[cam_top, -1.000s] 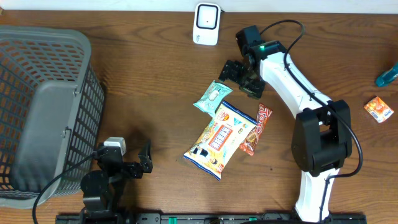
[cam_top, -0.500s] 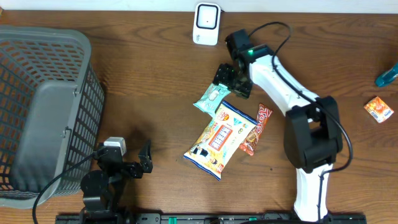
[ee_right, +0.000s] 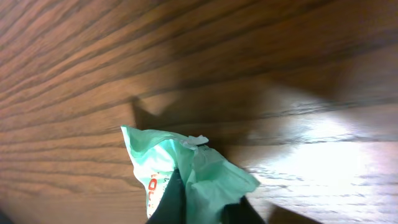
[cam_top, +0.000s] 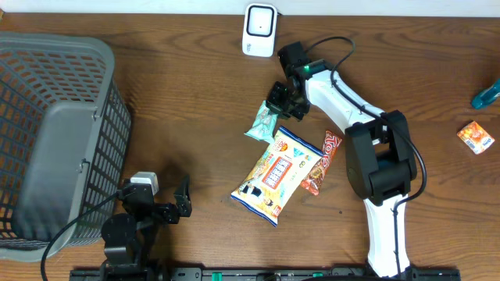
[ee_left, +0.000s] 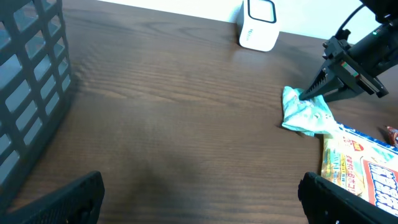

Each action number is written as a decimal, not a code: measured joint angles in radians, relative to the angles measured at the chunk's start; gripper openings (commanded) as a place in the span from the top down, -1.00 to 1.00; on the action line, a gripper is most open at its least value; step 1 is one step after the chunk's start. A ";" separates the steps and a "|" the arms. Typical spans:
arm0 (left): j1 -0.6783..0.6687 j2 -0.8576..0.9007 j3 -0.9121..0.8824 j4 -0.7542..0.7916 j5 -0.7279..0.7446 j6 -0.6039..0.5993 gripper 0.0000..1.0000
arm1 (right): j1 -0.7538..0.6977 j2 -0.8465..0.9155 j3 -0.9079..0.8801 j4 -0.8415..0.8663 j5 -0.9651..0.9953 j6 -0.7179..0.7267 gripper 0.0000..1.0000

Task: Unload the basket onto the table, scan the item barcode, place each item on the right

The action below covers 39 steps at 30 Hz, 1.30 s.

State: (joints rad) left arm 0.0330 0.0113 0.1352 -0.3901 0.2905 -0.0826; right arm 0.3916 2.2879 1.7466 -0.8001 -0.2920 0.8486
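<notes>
Currently right gripper pinches teal packet at upper centre, below scanner; left gripper spread wide, lower left of frame

A brown wooden table is carrying everything. A grey basket is sitting at the left of the overhead frame. A white scanner is standing at top centre. Below it, a mint packet is lying just above a large snack bag, with a red wrapper lying along the bag's right edge. An orange carton and a teal object are sitting well apart from these at the right edge.
</notes>
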 measured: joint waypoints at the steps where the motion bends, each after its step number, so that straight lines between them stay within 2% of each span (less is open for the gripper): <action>1: 0.000 0.000 0.000 0.000 0.000 0.000 -1.00 | -0.001 0.003 0.002 0.000 -0.012 -0.006 0.98; 6: 0.000 0.000 0.000 0.000 0.000 0.000 -1.00 | -0.018 0.007 0.008 -0.053 -0.084 -0.021 0.97; 12: 0.000 0.000 0.000 0.000 0.000 0.000 -1.00 | -0.156 0.003 -0.024 -0.310 -0.357 0.023 0.97; 17: 0.000 0.000 0.000 0.000 0.000 0.000 -1.00 | -0.305 -0.024 -0.030 -0.613 -0.590 0.022 0.97; 19: 0.000 0.000 0.000 0.000 0.000 0.000 -0.99 | -0.339 -0.036 -0.029 -0.801 -0.665 -0.029 0.97; 21: 0.000 0.000 0.000 0.000 0.000 0.000 -0.99 | -0.345 -0.043 -0.036 -0.894 -0.713 -0.103 0.98; 25: 0.000 0.000 0.000 0.000 0.000 0.000 -1.00 | -0.324 -0.045 -0.036 -0.898 -0.757 -0.203 0.97; 36: 0.000 0.000 0.000 0.000 0.000 0.000 -1.00 | -0.286 -0.045 -0.037 -0.893 -0.769 -0.267 0.97; 38: 0.000 0.000 0.000 0.000 0.000 0.000 -0.99 | -0.286 -0.049 -0.044 -0.737 -0.772 -0.298 0.97; 39: 0.000 0.000 0.000 0.000 0.000 0.000 -1.00 | -0.285 -0.050 -0.044 -0.593 -0.774 -0.309 0.97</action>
State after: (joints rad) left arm 0.0330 0.0109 0.1352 -0.3901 0.2905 -0.0822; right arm 0.1062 2.2375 1.7027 -1.3933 -1.0664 0.5392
